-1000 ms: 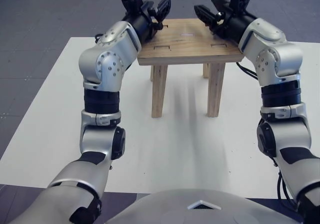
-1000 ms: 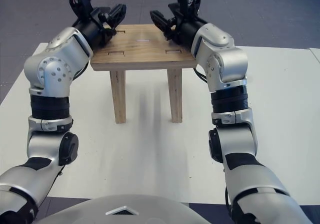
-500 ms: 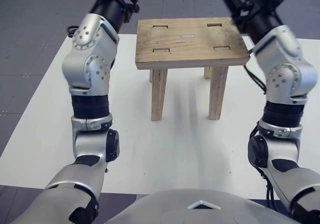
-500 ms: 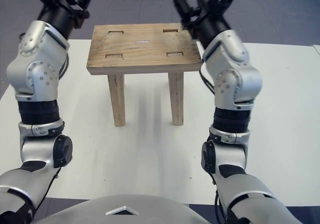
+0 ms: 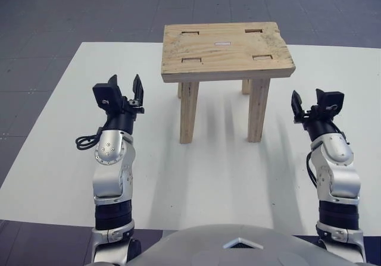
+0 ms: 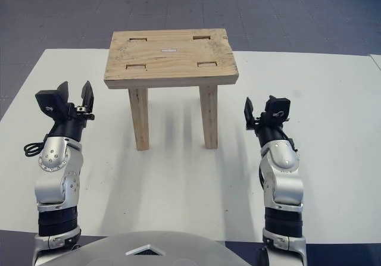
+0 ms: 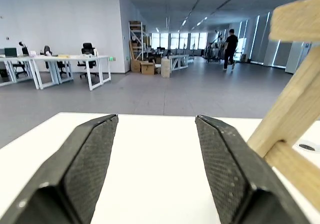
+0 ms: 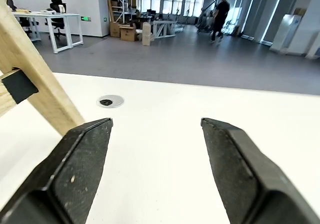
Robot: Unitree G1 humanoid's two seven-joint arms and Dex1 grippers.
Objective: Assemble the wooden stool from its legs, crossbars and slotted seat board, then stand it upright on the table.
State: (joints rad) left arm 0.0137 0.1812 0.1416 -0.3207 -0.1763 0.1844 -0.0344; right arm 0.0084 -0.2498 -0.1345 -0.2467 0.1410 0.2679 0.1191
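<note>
The wooden stool (image 5: 226, 49) stands upright on the white table (image 5: 196, 177), its slotted seat board on top and its legs (image 5: 189, 111) on the tabletop. My left gripper (image 5: 123, 91) is open, low over the table to the stool's left, holding nothing. My right gripper (image 5: 315, 104) is open, low to the stool's right, also holding nothing. A stool leg (image 7: 290, 114) with a crossbar appears beside the left fingers (image 7: 85, 159). Another leg (image 8: 35, 83) shows beside the right fingers (image 8: 235, 159).
The table's far edge lies just behind the stool, with grey floor (image 5: 89, 10) beyond. A small round cable port (image 8: 110, 101) is set in the tabletop. Office desks (image 7: 60, 63) stand in the far room.
Both arms have come down from beside the seat board to low positions on either side of the stool. The stool has stayed where it stood.
</note>
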